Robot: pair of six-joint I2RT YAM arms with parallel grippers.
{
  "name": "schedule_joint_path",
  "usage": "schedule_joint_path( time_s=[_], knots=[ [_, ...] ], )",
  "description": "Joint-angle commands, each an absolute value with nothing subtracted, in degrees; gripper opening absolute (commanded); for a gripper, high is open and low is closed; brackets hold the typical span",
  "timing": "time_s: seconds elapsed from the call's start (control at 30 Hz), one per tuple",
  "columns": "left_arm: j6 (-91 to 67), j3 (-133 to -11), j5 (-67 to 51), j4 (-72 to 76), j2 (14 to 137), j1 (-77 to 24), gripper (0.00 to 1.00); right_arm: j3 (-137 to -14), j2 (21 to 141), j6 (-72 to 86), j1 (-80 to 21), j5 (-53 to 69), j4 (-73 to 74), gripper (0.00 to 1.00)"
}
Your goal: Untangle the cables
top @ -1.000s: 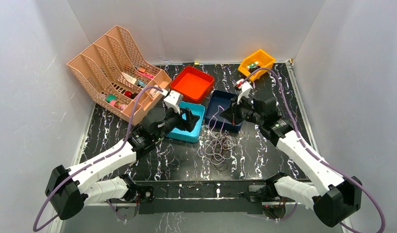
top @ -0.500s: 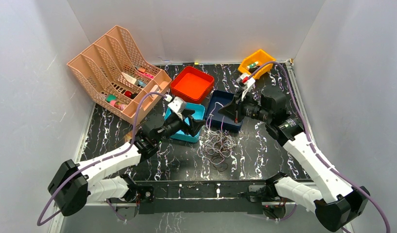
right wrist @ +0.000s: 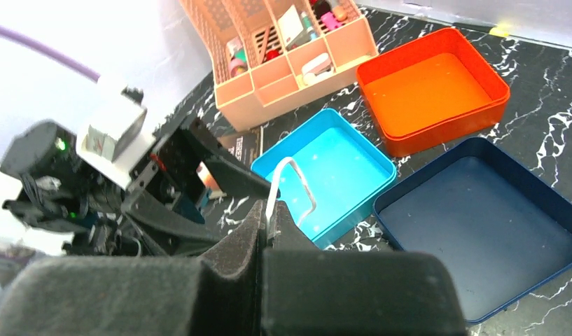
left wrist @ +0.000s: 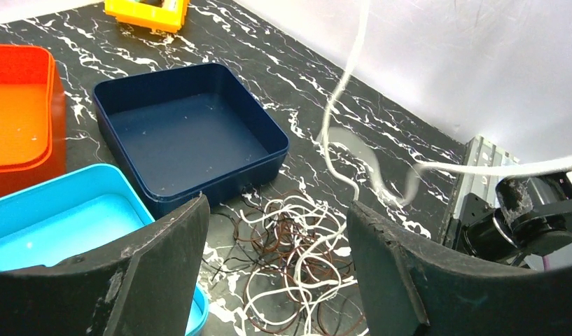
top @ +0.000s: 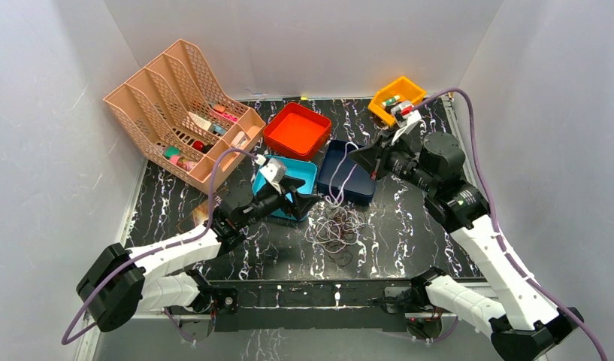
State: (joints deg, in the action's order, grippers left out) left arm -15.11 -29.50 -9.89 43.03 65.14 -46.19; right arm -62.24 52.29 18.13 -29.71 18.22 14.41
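White cable hangs from my right pincer, clamped on it upper right to draw it off the tangle; my left pincer stands apart beside.

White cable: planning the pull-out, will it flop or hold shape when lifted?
Probably floppy: the white cable hangs in loose curves from the right end effector. Likely light, being a thin strand. It may drag the tangled pile, since its lower end runs in.

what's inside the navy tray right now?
The navy tray holds nothing: bare floor with pale specks in the left wrist view. The cables lie outside it. The inner face of its near wall is hidden there.
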Motion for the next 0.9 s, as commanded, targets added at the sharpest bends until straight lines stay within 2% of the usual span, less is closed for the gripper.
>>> schedule_joint_path(
  time_s=[0.0, 0.43, 0.87],
  knots=[
    [-16.6, -27.95, -12.32, 49.55, 63.52, -46.05, 0.7, -64.89, 51.16, 24.98, -29.88, 11.0, 11.11, 0.0],
    [-14.33, -29.32, -16.93, 52.98, 69.53, -46.1, 0.69, -69.3, 51.17, 27.38, -29.86, 8.0, 11.32, 0.0],
    [-8.29, -33.21, -22.45, 62.79, 79.22, -49.9, 0.7, -71.63, 52.13, 28.42, -29.88, 8.82, 10.95, 0.0]
  ],
)
